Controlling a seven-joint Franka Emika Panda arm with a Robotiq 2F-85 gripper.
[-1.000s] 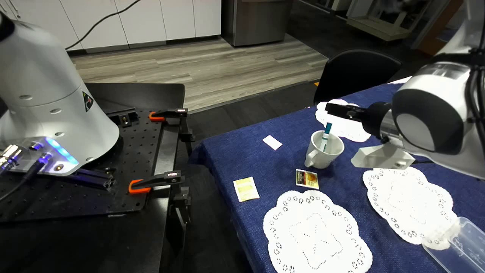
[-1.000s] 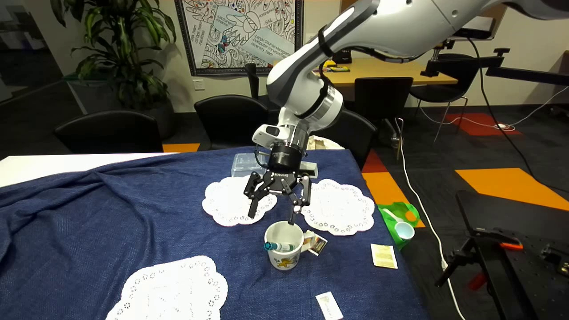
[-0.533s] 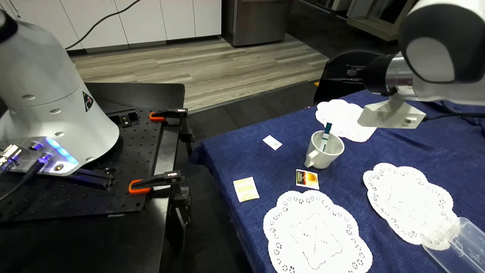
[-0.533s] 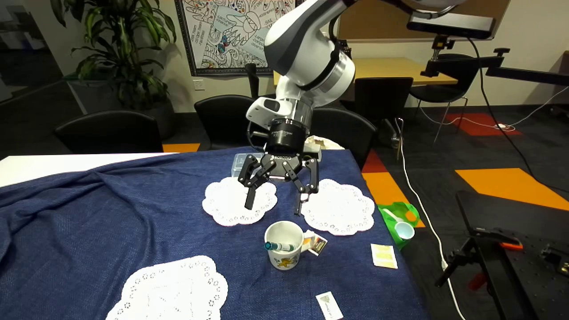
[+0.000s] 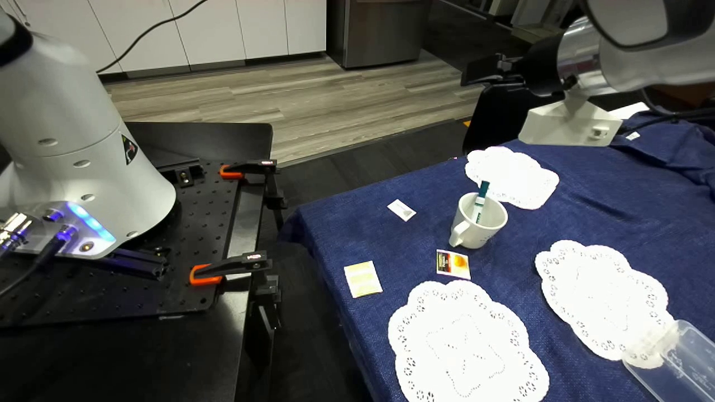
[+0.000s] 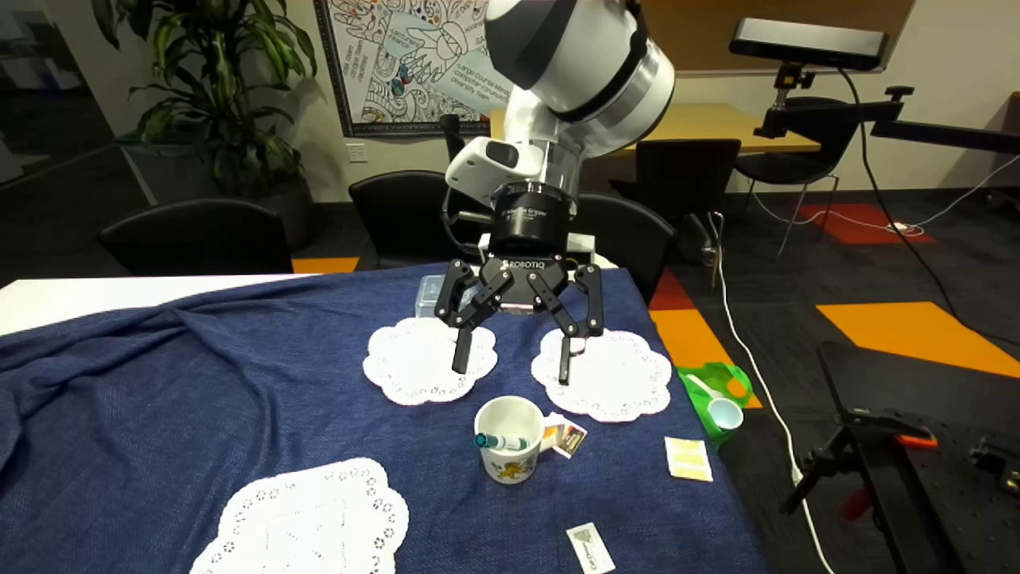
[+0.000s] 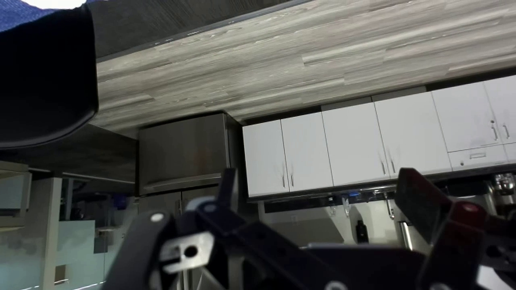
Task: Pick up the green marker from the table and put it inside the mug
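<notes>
while end effector (image 6: 512, 376) gapes, grn mkr (image 6: 504, 442) lower, in mug (image 6: 508, 469), apart

I had clear air between my gripper (image 6: 512, 378) and the mug (image 6: 508, 469), and bare table (image 6: 434, 450) beside it; the green marker (image 6: 500, 442) leaned across part of the mug's mouth, and the handle (image 5: 459, 228) jutted out.

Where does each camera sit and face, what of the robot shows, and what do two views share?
In an exterior view: from above, across the table towards a framed poster; arm and open hand show.
In an exterior view: from above, towards cabinets; base, arm and hand show.
Wrist view: beside the hand, facing the cabinets, picture upside down; fingers show.
Both exterior views: green marker inside the mug.
</notes>
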